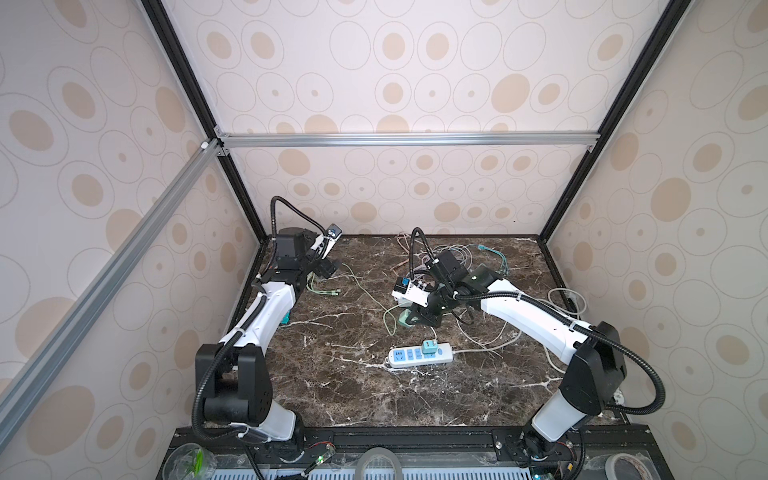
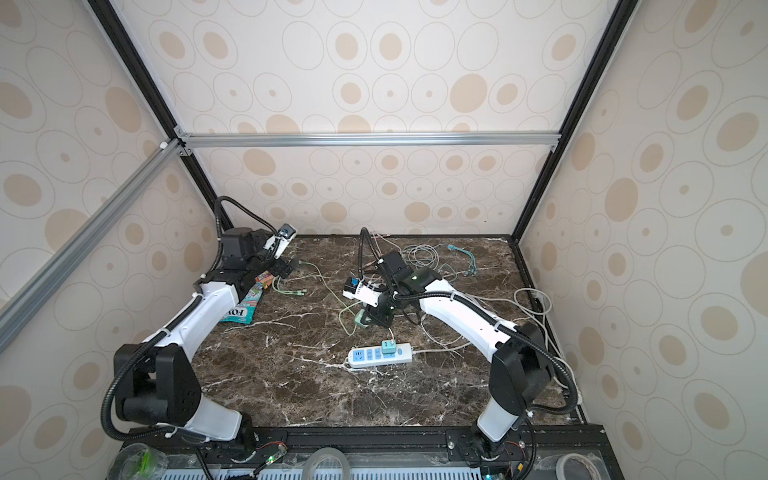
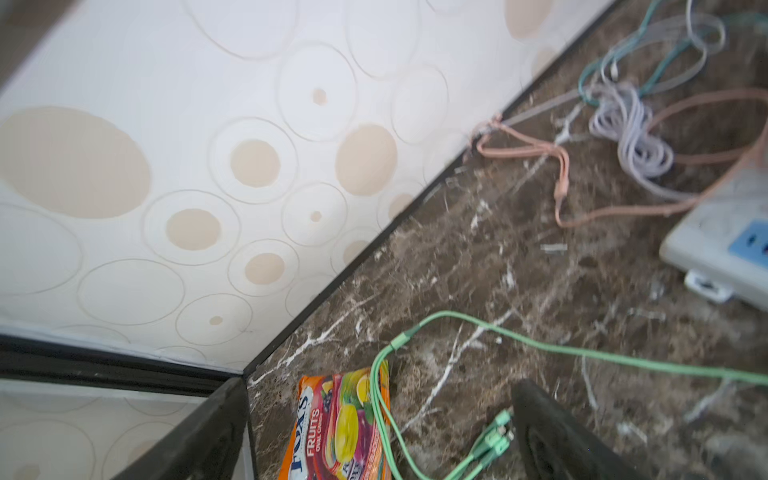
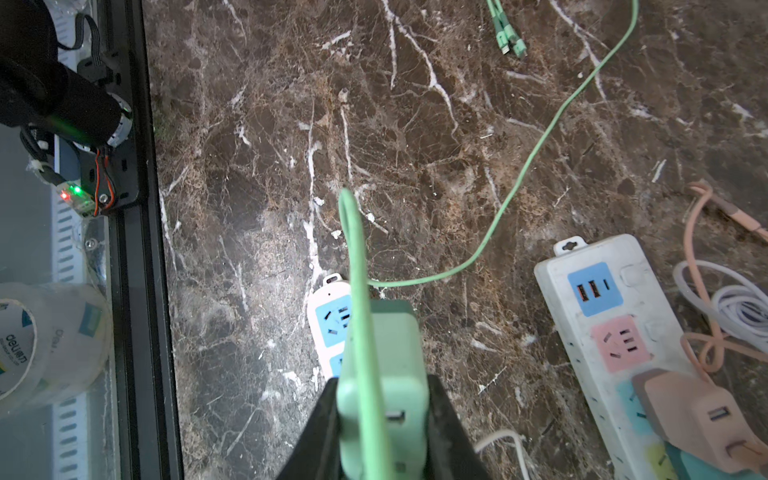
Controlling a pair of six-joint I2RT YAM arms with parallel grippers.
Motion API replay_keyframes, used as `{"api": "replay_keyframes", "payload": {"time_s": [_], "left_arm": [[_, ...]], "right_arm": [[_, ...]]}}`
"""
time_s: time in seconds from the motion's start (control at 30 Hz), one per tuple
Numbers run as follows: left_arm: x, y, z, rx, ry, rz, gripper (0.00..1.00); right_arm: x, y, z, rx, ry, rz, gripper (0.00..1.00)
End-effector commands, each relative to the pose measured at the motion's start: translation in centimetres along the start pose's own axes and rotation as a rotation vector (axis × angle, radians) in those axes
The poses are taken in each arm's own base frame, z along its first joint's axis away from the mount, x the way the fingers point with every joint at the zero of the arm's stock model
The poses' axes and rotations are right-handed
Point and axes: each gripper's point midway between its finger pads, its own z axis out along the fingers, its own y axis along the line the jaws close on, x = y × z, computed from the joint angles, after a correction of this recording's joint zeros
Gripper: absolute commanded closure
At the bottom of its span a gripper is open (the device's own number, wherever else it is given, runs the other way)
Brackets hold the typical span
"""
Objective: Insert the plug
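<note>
My right gripper [image 4: 382, 388] is shut on a pale green plug [image 4: 386, 345], whose green cable [image 4: 540, 137] trails across the dark marble table. In both top views it hangs above the table [image 1: 405, 320], behind the white power strip [image 1: 401, 357]. A teal adapter [image 1: 428, 348] sits in that strip. In the right wrist view the strip's blue sockets [image 4: 330, 318] show just beside the held plug. My left gripper [image 3: 374, 440] is open and holds nothing, near the back left corner [image 1: 328, 268], over the green cable's connector ends [image 3: 494, 440].
A candy bag [image 3: 336, 428] lies by the left arm. A second white strip [image 4: 602, 332] with a pink adapter [image 4: 698, 415] lies under the right arm. Tangled cables [image 1: 457, 253] fill the back. Tape rolls [image 1: 378, 463] sit past the front rail.
</note>
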Motion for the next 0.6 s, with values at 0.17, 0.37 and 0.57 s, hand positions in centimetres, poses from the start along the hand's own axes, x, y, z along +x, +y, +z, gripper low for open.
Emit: {"api": "replay_keyframes", "payload": {"time_s": [0.17,0.37,0.57], "left_arm": [[1.1,0.6,-0.8,-0.085,-0.139,-0.791,0.02],[7.4,-2.8,-0.3,-0.115,0.032,-1.003,0.02],[12.2,-10.8,-1.4,-0.048,0.317,-1.148,0.02]], "right_arm": [[1.6,3.6,2.0,-0.149,0.171,-0.278,1.00],[2.3,3.9,3.0,-0.150,0.258,-0.350,1.00],[3.2,3.8,3.4,-0.116,0.302,-0.411,1.00]]}}
